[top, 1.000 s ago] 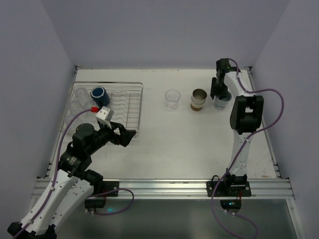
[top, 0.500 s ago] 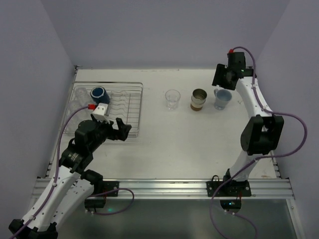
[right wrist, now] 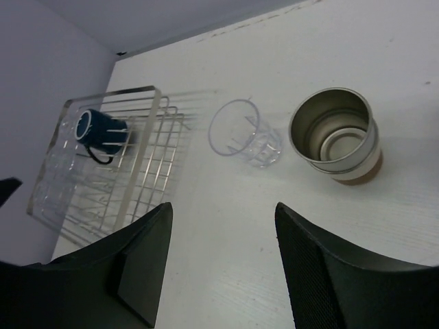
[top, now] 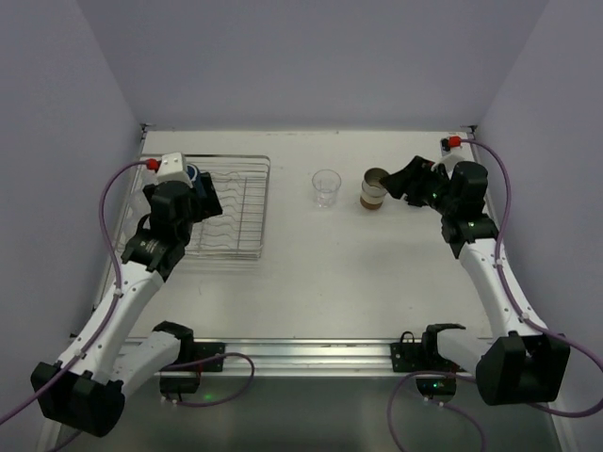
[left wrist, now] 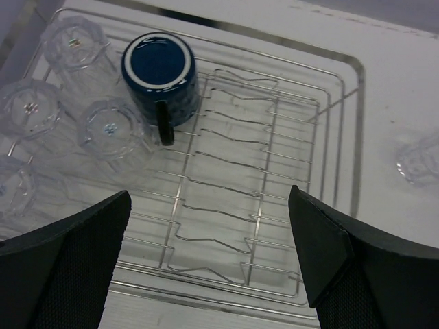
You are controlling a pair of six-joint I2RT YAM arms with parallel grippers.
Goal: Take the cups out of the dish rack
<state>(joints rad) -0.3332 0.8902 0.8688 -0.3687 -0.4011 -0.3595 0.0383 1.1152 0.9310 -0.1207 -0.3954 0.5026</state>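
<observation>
Top view: finds the left arm folded at the elbow, with the left gripper (top: 205,196) poised over the dish rack (top: 240,212), close to the dark blue mug (top: 191,172). Finds the right arm stretched forward and raised, with the right gripper (top: 400,182) just beside the brown-tan cup (top: 375,189). Notes the clear tumbler (top: 326,186) standing apart on the bench (top: 311,264).

Left wrist view: confirms the left gripper spread wide and empty, looking down into the dish rack. Locates the dark blue mug in the upper-left part, with clear cups (left wrist: 110,130) clustered beside it.

Right wrist view: confirms the right gripper released, holding nothing, angled toward the clear tumbler and brown-tan cup, both upright.
</observation>
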